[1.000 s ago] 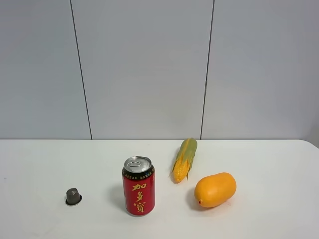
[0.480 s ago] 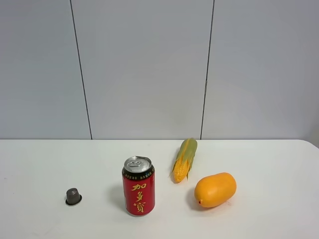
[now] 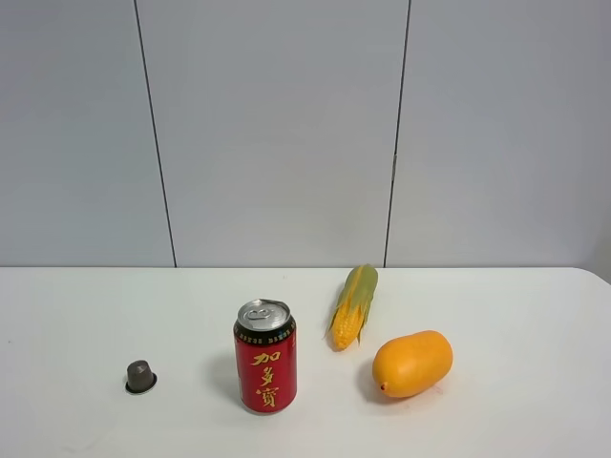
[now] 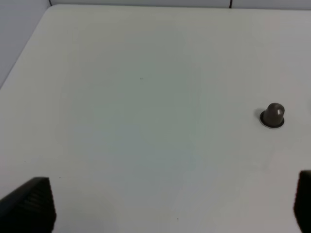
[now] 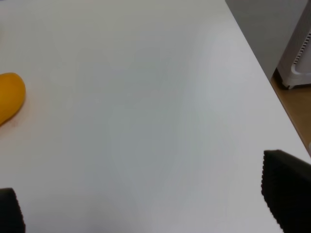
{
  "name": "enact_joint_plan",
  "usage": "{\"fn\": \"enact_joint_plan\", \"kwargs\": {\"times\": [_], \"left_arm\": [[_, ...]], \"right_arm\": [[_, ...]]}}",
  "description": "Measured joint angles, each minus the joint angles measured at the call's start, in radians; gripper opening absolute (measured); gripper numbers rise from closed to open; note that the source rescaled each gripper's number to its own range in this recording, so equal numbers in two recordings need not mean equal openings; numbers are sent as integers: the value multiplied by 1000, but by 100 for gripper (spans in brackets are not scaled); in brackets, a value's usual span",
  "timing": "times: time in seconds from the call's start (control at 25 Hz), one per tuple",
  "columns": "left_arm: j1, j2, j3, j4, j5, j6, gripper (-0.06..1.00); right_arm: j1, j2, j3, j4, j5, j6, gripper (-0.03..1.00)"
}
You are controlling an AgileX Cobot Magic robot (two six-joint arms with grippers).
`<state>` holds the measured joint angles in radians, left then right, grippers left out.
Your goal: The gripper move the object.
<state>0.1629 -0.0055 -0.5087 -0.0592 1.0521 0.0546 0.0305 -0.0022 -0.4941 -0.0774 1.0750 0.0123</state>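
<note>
On the white table (image 3: 535, 315), toward the right in the high view: the mango (image 3: 412, 364), orange-yellow, lying on its side, untouched by either gripper. Just behind and to its left, close but apart, a corn cob (image 3: 354, 305) angled away toward the wall. Left of the mango, clear of it, a red can (image 3: 265, 356) standing upright, tab end up. Farther left, well apart from the can, a small dark cap (image 3: 140, 376) sitting alone. No arm visible in the high view. From the left wrist: left gripper (image 4: 175, 206) with fingers (image 4: 31, 204) spread wide, hanging over bare tabletop with nothing between them; the cap off to one side ahead. From the right wrist: right gripper (image 5: 146, 204) likewise spread wide and holding nothing, dark fingertips (image 5: 286, 191) only at the frame edges; one end of the mango peeking in at the picture's edge, well away from the fingers. Height of either gripper above the table hard to judge, possibly some way up. Beyond the table's edge in that view, a strip of wooden floor (image 5: 294, 107).
</note>
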Motion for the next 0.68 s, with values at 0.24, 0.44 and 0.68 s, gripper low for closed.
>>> {"fn": "enact_joint_plan", "kwargs": {"times": [0.24, 0.44, 0.68], "left_arm": [[0, 0, 0, 0, 0, 0, 99], [0, 0, 0, 0, 0, 0, 99], [0, 0, 0, 0, 0, 0, 99]], "right_arm": [[0, 0, 0, 0, 0, 0, 100], [0, 0, 0, 0, 0, 0, 100], [0, 0, 0, 0, 0, 0, 100]]}}
